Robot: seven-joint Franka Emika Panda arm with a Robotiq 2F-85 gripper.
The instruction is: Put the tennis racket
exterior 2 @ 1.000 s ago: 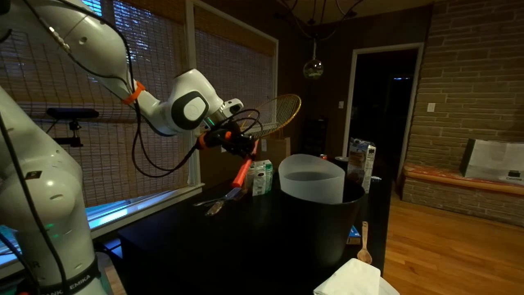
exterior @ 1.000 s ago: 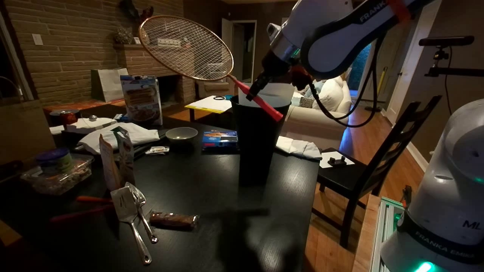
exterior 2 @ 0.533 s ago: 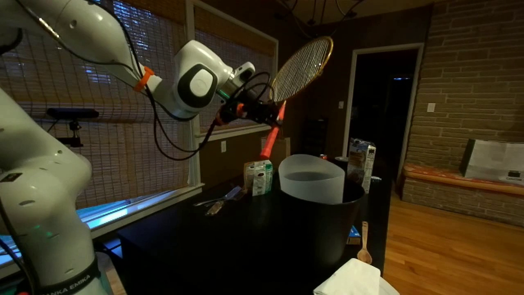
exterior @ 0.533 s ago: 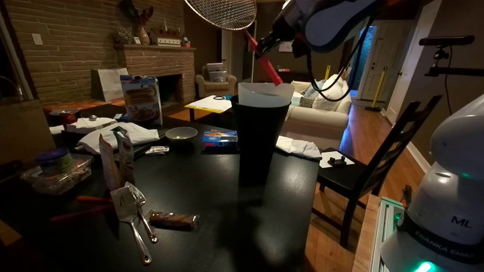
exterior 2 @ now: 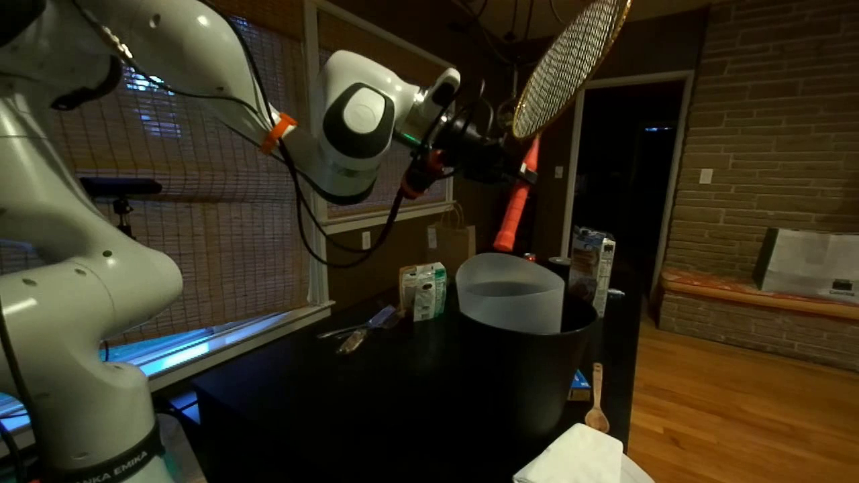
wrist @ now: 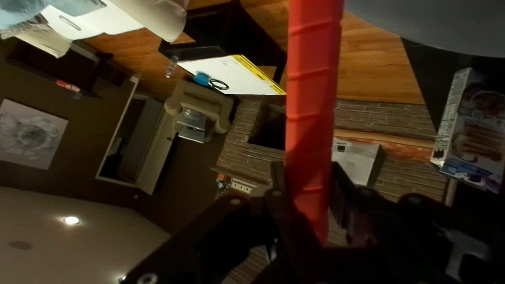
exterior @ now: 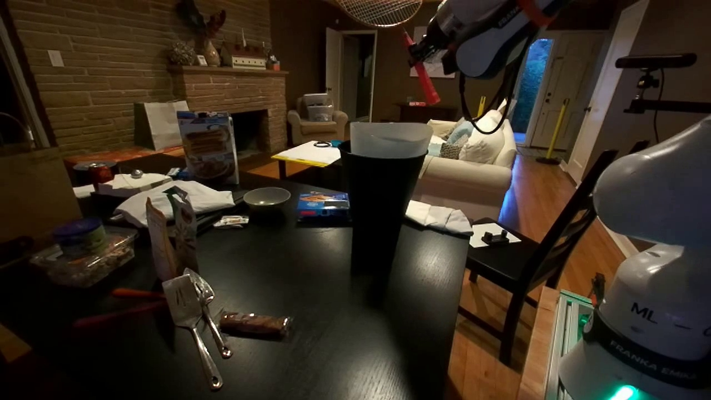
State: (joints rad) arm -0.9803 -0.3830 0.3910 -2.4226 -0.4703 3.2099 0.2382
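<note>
Tennis racket (exterior 2: 566, 70) is being held in the air, well above the worktop (exterior: 311, 364), its head running out at the top of both exterior views. Jaws are clamping the red handle (exterior 2: 515, 210) by its upper part, pressing from both sides in the wrist view. That hold near the hoop is probably steadying the far-reaching head, and it is leaving the butt end (exterior 2: 505, 239) free, slanting downward: suiting a handle-first placing, by my reading. Black bin (exterior: 379, 211) is standing upright on the worktop, a pale translucent sleeve (exterior: 390, 143) rising from inside it; the task is naming no destination, but the bin is likely serving as one. Butt end is not touching the sleeve. Whether it is lining up with the opening, I am not able to tell.
</note>
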